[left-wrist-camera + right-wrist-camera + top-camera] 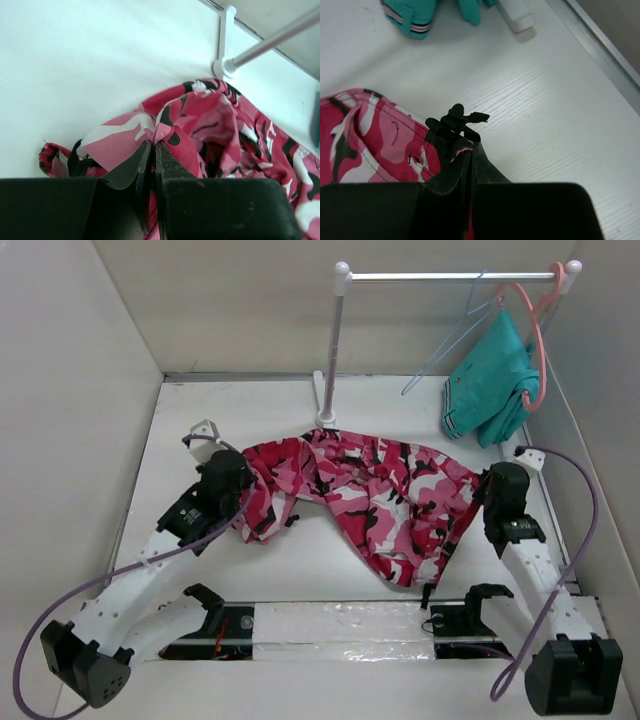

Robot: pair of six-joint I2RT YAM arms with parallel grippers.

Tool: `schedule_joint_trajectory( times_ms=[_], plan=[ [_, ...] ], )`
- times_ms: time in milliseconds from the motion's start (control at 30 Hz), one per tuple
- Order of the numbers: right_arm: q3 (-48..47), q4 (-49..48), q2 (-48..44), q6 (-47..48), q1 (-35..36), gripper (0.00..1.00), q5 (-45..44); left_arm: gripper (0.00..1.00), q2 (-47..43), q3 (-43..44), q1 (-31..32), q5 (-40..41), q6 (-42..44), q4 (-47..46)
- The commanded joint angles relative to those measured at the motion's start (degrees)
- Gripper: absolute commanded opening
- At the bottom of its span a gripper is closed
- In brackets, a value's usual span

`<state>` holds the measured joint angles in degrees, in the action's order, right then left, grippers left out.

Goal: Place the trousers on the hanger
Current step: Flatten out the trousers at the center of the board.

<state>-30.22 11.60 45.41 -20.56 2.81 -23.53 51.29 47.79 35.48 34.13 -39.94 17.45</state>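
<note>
Top external view: The long fabric trousers [370,495] in pink, red, white and black camouflage lie crumpled on the white table [300,560], stretched between the two arms. The left gripper [245,485] is at the garment's left end and the right gripper [480,490] at its right edge. The thin light-blue wire hanger [432,366] hangs by its hook from the metal rail of the white clothes rack [450,277] at the rear right, well apart from the trousers. Beside it on the same rail hangs a thicker salmon-pink plastic hanger [541,350] carrying a teal garment [490,385].

Left wrist view: The left gripper [152,145] has its black fingers pressed together on a raised fold of the trousers [210,130], with pink cloth showing between the tips. The fabric bunches up around the pinch. The rack's white foot [224,65] stands on the table just beyond the cloth.

Right wrist view: The right gripper [470,150] is pressed together on the edge of the trousers [375,135], and a sliver of pink cloth is visible in the pinch. A small black plastic clip [455,122] sits on the fabric edge just ahead of the fingertips. The hem of the teal garment [415,17] hangs at the top of the view, near another white rack foot [520,15].
</note>
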Motion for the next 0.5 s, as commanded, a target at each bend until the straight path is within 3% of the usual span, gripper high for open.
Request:
schedule_joint_trajectory(
  times_ms=[0,200,333,400,433,467],
  plan=[
    [-4.0,-8.1,3.9,-0.2,-6.6,0.00,1.9,0.00,-2.0,2.6,-4.4,-7.3,4.0,3.5],
    [-8.1,-13.0,14.4,-1.8,-17.2,0.00,7.8,0.00,-6.0,-3.2,-4.4,-11.7,4.5,8.5],
    [-11.4,-12.1,17.7,-1.7,-20.7,0.01,11.4,0.00,-7.9,-1.0,-2.0,-4.3,1.2,12.4],
    [-11.2,-12.6,16.1,-0.7,-21.4,0.21,15.9,0.00,-8.1,0.5,-2.5,-3.0,1.4,11.3],
    [-10.7,-12.6,15.2,-0.2,-21.4,0.41,17.3,0.00,-8.0,1.5,-2.5,-2.9,1.7,10.9],
    [-10.0,-12.3,14.0,0.7,-21.4,0.52,19.9,0.00,-7.8,4.1,-2.5,-2.5,2.0,10.8]
  ],
)
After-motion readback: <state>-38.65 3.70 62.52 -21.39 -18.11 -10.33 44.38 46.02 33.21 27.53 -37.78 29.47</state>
